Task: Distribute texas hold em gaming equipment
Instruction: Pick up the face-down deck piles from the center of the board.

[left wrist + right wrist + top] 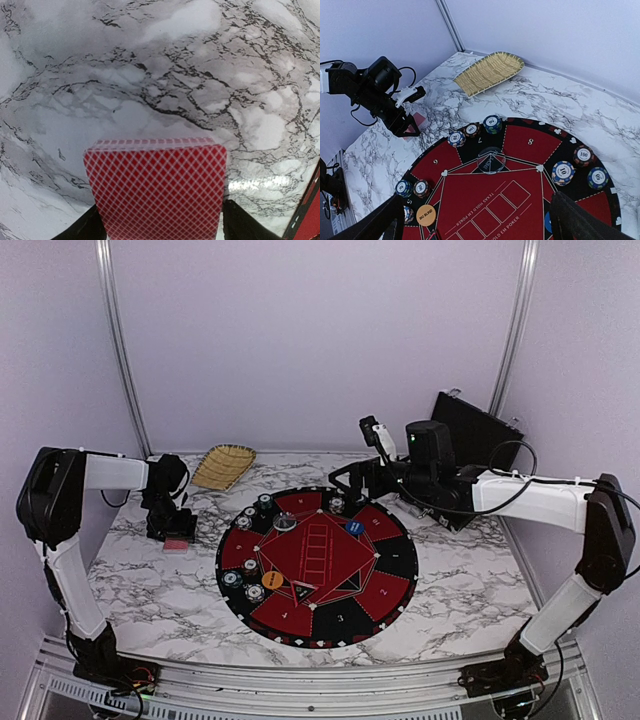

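Observation:
A deck of red-backed playing cards lies on the marble, left of the mat. My left gripper straddles it, one finger on each side and a thin gap showing at the right finger, so it is open. From above, that gripper stands over the deck. My right gripper hangs open and empty above the mat's far side. Small chip stacks ring the round red-and-black mat. A clear disc, an orange disc and a blue disc lie on it.
A woven yellow basket sits at the back left of the marble table. A black case leans at the back right, behind my right arm. More chip stacks stand on the mat's back rim.

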### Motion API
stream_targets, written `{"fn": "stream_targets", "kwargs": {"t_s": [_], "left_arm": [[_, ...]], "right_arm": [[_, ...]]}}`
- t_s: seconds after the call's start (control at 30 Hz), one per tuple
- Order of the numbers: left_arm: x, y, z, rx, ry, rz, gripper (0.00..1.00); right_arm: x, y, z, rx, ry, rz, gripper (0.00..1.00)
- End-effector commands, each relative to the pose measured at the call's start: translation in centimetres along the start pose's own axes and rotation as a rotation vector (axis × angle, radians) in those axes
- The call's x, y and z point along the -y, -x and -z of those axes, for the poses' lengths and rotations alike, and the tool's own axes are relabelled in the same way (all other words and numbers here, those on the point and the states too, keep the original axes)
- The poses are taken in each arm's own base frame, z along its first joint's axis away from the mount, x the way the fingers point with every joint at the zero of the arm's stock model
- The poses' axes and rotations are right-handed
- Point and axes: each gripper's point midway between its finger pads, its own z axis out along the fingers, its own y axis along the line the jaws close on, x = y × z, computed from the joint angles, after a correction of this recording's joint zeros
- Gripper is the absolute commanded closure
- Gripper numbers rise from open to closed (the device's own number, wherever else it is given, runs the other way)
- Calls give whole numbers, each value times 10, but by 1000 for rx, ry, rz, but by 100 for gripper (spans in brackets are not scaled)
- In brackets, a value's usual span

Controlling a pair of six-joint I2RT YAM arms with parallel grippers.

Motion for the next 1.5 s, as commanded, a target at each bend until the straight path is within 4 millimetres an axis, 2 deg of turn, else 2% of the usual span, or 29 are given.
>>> {"fn": "stream_targets", "kwargs": {"t_s": [0.0, 0.37, 0.63, 0.77, 1.07, 1.47], "left_arm": [[-15, -43, -11, -164, 79, -67, 21], [-28, -51, -17, -199, 105, -67, 25], [-27, -48, -18, -198, 97, -70, 35], [-23, -44, -13, -178, 89, -85, 42], [-11, -27, 4, -112, 51, -84, 48], [0, -19, 25, -73, 21, -105, 50]], "right_arm": [[0, 9, -1, 11, 8, 14, 2], [0, 8, -1, 7, 9, 12, 2], [0, 8, -3, 4, 12, 7, 2], [-1, 6, -3, -3, 13, 2, 2], [1, 2, -4, -22, 5, -23, 3], [2, -2, -14, -59, 11, -64, 4]]}}
